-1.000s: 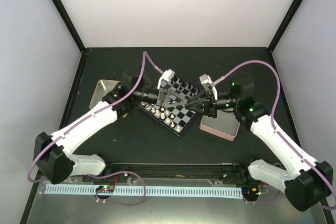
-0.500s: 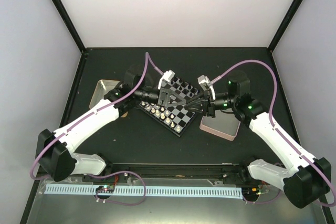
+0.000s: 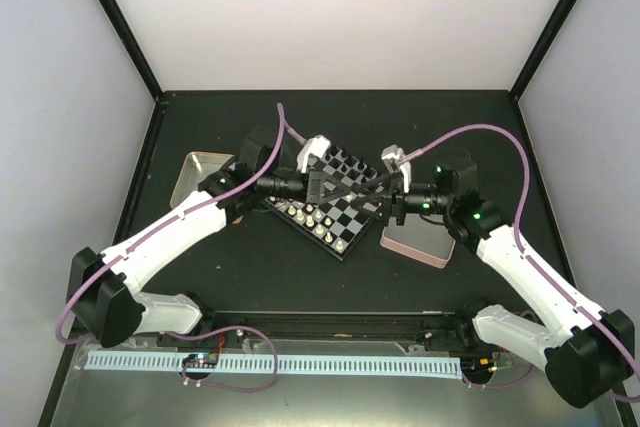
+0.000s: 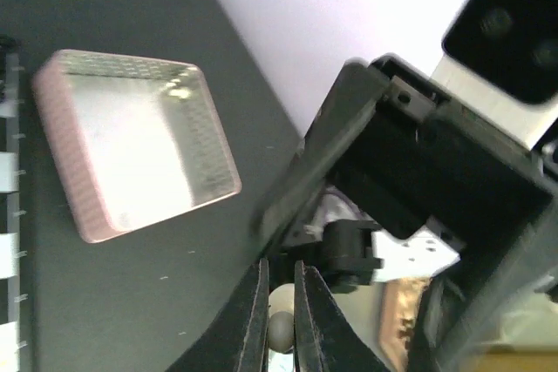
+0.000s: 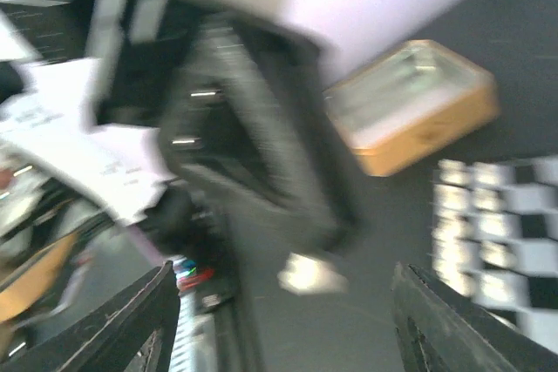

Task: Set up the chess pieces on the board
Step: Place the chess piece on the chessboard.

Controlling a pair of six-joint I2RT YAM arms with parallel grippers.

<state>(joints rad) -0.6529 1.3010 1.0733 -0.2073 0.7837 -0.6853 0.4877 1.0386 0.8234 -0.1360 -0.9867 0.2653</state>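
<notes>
A cream chess piece (image 4: pixel 281 320) is pinched in the closed left gripper (image 4: pixel 281 276); the right gripper (image 5: pixel 283 302) is spread wide, empty.

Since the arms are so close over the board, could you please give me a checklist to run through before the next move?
1. Left gripper shut on a cream chess piece: ok.
2. Right gripper open, fingers wide apart: ok.
3. Grippers clear of each other: not ok, their tips are close together above the board.
4. Piece upright in the grip: cannot tell.
5. Target square free: cannot tell, part of the board is hidden.
</notes>
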